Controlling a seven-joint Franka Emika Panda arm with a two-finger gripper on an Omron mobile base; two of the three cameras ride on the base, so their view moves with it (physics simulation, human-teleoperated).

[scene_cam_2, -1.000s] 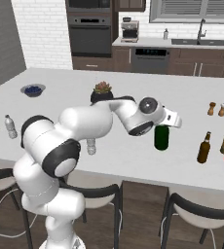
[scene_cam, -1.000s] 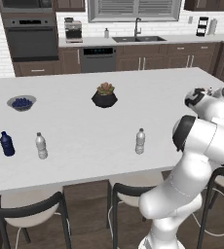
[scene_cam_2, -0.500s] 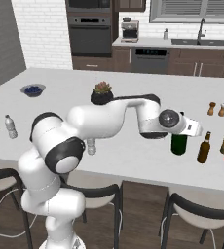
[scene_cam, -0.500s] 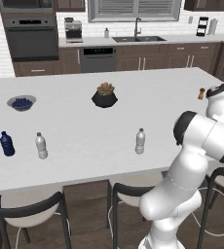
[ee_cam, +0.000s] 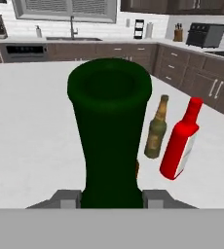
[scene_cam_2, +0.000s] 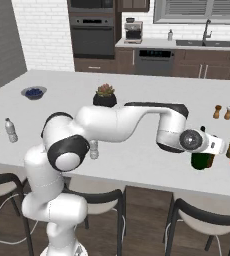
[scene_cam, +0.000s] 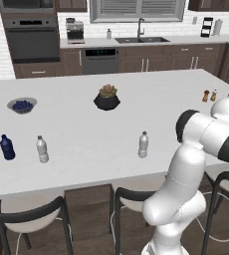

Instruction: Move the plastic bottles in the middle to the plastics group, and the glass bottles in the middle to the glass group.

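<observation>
While fingers (ee_cam: 110, 198) clamp it, green wine bottle (ee_cam: 109, 136) — no legible label.

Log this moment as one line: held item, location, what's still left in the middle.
gripper: jaws shut on green wine bottle | location: counter's right end, beside brown glass bottle | left in middle: clear plastic bottle

White kitchen island countertop (scene_cam: 86, 134) carries blue-berry bowl (scene_cam: 22, 105), black potted succulent (scene_cam: 107, 98), dark blue plastic bottle (scene_cam: 7, 147), two clear white-capped bottles (scene_cam: 42, 149).
</observation>
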